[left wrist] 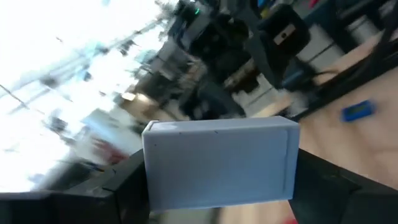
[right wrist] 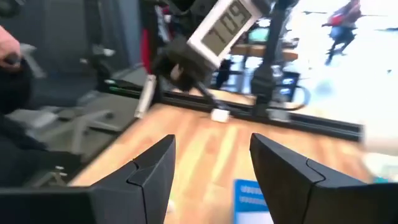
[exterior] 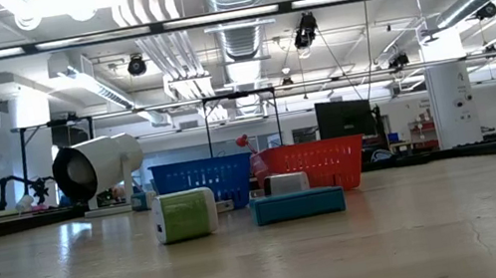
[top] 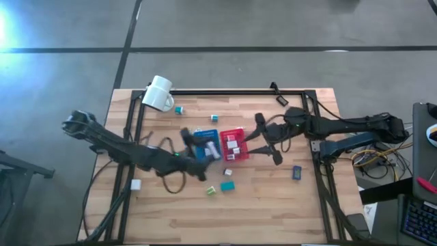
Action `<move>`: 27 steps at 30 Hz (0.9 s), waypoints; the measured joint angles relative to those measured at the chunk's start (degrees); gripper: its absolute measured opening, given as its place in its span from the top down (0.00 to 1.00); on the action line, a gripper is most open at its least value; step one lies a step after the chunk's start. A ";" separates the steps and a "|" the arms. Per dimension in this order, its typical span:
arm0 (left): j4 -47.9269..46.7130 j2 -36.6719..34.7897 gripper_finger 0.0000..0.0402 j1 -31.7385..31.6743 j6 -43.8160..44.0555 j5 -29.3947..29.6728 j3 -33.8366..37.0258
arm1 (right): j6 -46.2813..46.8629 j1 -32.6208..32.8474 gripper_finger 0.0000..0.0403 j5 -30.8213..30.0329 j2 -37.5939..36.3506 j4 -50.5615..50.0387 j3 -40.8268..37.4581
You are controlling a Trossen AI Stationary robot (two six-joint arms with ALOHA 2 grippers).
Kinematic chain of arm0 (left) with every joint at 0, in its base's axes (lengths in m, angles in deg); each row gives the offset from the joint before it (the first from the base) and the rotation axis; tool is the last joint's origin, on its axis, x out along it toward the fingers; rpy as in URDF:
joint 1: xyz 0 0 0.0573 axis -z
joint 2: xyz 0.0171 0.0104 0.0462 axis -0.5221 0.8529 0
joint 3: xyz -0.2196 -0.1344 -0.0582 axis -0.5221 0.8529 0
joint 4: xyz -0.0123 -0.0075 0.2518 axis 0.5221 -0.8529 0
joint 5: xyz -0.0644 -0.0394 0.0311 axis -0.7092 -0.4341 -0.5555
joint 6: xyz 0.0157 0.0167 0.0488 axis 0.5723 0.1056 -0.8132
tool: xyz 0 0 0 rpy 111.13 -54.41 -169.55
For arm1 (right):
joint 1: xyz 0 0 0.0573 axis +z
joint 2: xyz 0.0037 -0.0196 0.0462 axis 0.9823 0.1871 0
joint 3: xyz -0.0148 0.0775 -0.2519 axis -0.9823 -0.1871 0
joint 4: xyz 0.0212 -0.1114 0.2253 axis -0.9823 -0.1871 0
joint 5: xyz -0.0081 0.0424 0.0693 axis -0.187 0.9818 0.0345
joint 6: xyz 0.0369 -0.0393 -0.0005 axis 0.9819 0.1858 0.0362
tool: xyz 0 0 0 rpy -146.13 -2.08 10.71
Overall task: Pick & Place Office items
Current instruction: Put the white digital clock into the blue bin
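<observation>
My left gripper (top: 207,150) hovers over the blue tray (top: 203,134), shut on a white block (left wrist: 221,163). The right wrist view shows that same block (right wrist: 227,28) from its display side. My right gripper (top: 265,141) stands open just right of the red tray (top: 235,156), with nothing between its fingers (right wrist: 155,174). The red tray holds small white items. Loose office items lie flat on the table: two teal ones (top: 179,109) at the far side, a green one (top: 212,190) and a teal one (top: 227,185) near the middle, a dark blue one (top: 297,173) and a white one (top: 135,184). My left gripper pinches the white block by its two short ends (left wrist: 152,177) between its two fingers (left wrist: 127,183). The fingers point about level, and the block spans the gap between them. The block is lifted clear, above the trays.
A large white mug (top: 159,93) lies on its side at the table's far left corner. A black frame rail (top: 225,91) runs round the table's edges. Bare wood lies along the near edge (top: 225,222).
</observation>
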 joint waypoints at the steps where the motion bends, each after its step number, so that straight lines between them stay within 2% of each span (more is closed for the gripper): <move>1: -1.94 -3.02 0.27 0.00 4.10 -1.37 2.49 | -1.08 0.39 0.52 -1.60 -1.53 0.11 -1.64; 5: -2.68 -15.81 0.27 -1.40 19.26 -13.00 13.81 | -4.58 0.99 0.55 -5.85 -7.61 1.06 -9.17; 8: 0.32 -24.18 0.27 -2.21 25.86 -15.71 23.11 | -4.25 0.90 0.59 -8.96 -12.13 4.72 -15.78; 10: 2.62 -29.47 0.27 -2.40 27.83 -17.21 29.51 | -4.50 0.94 0.63 -10.53 -14.70 7.81 -20.41; 13: 10.11 -36.07 0.27 -2.29 28.19 -23.06 38.61 | -4.39 0.90 0.68 -13.45 -17.81 14.38 -27.56; 16: 18.28 -41.45 0.27 -2.38 29.04 -23.62 45.55 | -5.57 0.79 0.73 -17.17 -21.10 20.89 -31.91; 19: 18.96 -47.06 0.27 -2.32 30.76 -23.84 48.52 | -6.00 0.75 0.78 -19.70 -24.51 20.94 -33.45; 24: 9.48 -54.35 0.27 -2.36 33.19 -24.17 49.21 | -5.63 0.77 0.87 -19.83 -29.77 15.39 -34.32; 27: 4.65 -57.52 0.27 -2.36 33.75 -30.72 49.26 | -5.87 0.79 0.91 -19.81 -33.35 11.71 -34.45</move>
